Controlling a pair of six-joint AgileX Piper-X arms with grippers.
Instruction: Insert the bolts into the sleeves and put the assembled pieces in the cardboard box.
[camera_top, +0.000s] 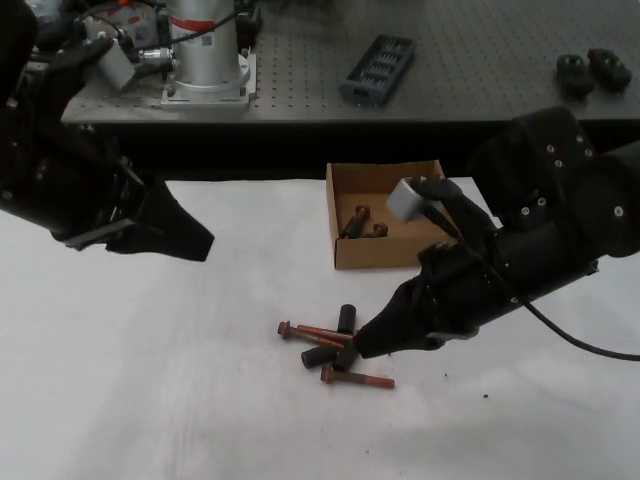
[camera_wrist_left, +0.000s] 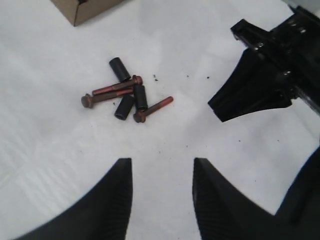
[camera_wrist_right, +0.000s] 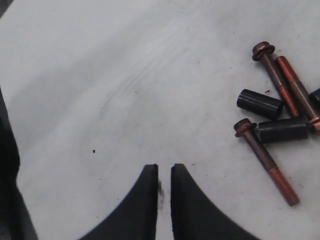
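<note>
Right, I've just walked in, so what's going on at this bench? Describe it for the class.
Two robot arms are partway through a bolt-and-sleeve job. Three bolts and three black sleeves lie in a loose pile on the white table, none held. The right pincer, shut and empty, sits low beside the pile. The left pincer hangs open farther off. The cardboard box behind the pile already holds two pieces.

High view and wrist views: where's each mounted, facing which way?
High view: behind the arms, facing forward and down over the bench; shows both arms, cardboard box, bolts, sleeves.
Left wrist view: on the left wrist, facing down; left end effector open, right end effector near the pile.
Right wrist view: on the right wrist, close over the pile; its fingers closed to a slit.
Shared: all three show the bolts and sleeves.
</note>
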